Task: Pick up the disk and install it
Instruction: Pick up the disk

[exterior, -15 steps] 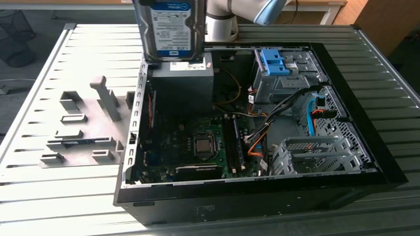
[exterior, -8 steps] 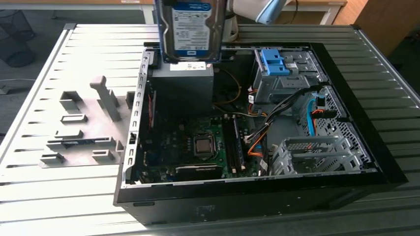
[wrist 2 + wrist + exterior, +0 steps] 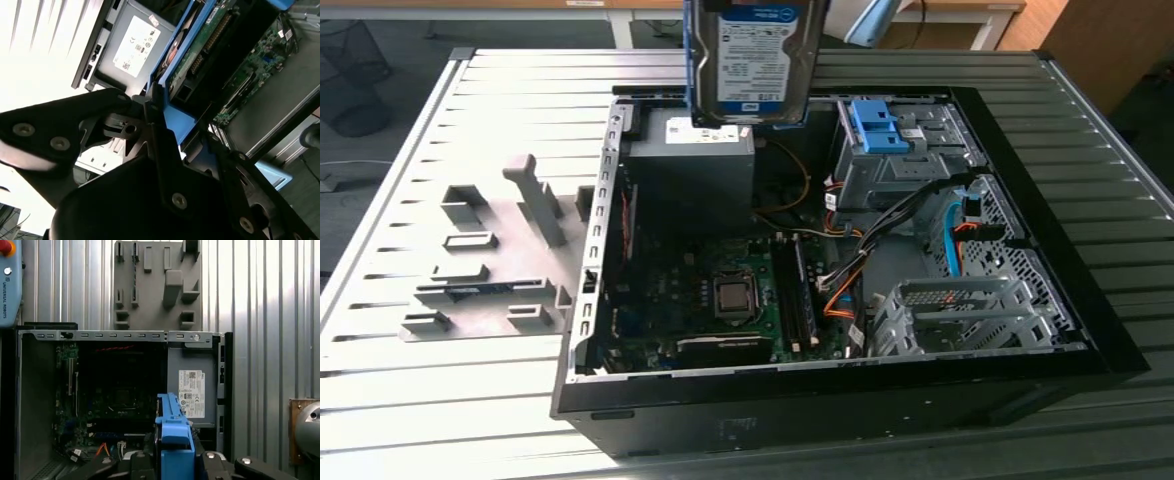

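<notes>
The disk [image 3: 754, 60] hangs upright above the open computer case [image 3: 1067, 300], over the grey power supply [image 3: 694, 170] at the case's back. Its white and light-blue label faces the exterior camera, with the blue carrier frame along its sides. In both wrist views my gripper [image 3: 167, 125] [image 3: 175, 460] is shut on the disk, its black fingers [image 3: 155, 110] pressing the blue frame [image 3: 186, 70] [image 3: 172, 430] from both sides. The disk's green circuit board [image 3: 210, 40] faces the second wrist camera. Below the held disk lie the power supply's white sticker [image 3: 192, 393] and the motherboard [image 3: 115, 395].
A blue latch bracket [image 3: 878, 125] sits on the grey bay at the case's back right. A perforated metal cage [image 3: 961, 315] stands at the front right, with orange and blue cables beside it. A grey fixture plate [image 3: 487, 265] with slots lies on the slatted table, left of the case.
</notes>
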`<act>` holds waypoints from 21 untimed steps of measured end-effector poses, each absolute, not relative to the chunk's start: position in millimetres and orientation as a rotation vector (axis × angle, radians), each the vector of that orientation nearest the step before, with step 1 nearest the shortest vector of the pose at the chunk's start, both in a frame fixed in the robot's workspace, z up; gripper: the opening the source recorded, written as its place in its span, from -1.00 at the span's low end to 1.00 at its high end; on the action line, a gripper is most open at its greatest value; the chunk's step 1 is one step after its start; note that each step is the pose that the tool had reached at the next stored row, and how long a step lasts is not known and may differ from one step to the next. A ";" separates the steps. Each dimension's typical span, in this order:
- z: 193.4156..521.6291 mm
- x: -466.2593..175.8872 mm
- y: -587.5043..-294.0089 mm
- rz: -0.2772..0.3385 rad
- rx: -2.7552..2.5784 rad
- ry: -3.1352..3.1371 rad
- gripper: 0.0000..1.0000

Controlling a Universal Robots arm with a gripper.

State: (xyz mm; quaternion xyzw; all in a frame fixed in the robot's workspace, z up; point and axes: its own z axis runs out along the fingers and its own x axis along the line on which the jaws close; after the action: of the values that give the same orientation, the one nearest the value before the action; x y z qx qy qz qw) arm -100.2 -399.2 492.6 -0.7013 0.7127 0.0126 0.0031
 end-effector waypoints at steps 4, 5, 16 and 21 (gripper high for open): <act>492.5 -99.7 -399.3 0.040 -2.199 2.235 -0.26; 492.6 -99.6 -399.2 0.040 -2.199 2.235 -0.26; 492.5 -99.0 -399.2 0.025 -2.193 2.228 -0.26; 492.0 -99.4 -399.2 -0.007 -2.168 2.223 -0.26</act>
State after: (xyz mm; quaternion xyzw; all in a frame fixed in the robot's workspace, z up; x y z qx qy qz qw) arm -99.4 -399.2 492.0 -0.6981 0.7158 -0.0022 0.0180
